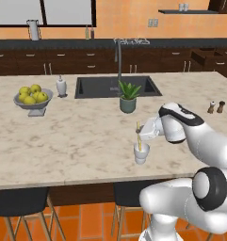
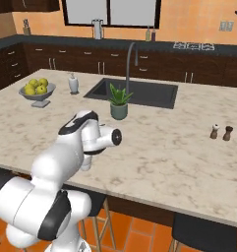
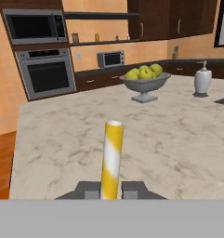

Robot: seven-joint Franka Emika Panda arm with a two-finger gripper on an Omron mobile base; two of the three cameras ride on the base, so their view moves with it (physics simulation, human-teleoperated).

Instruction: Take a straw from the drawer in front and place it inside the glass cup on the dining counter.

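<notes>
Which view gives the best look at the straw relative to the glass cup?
The left base view: the straw stands upright with its lower end in the glass cup, gripper shut on it. The hand view shows the straw close up between the fingers, not the cup. In the right base view the arm hides both.

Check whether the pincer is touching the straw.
Touching: hand view shows the straw clamped between the pincer fingertips.
</notes>
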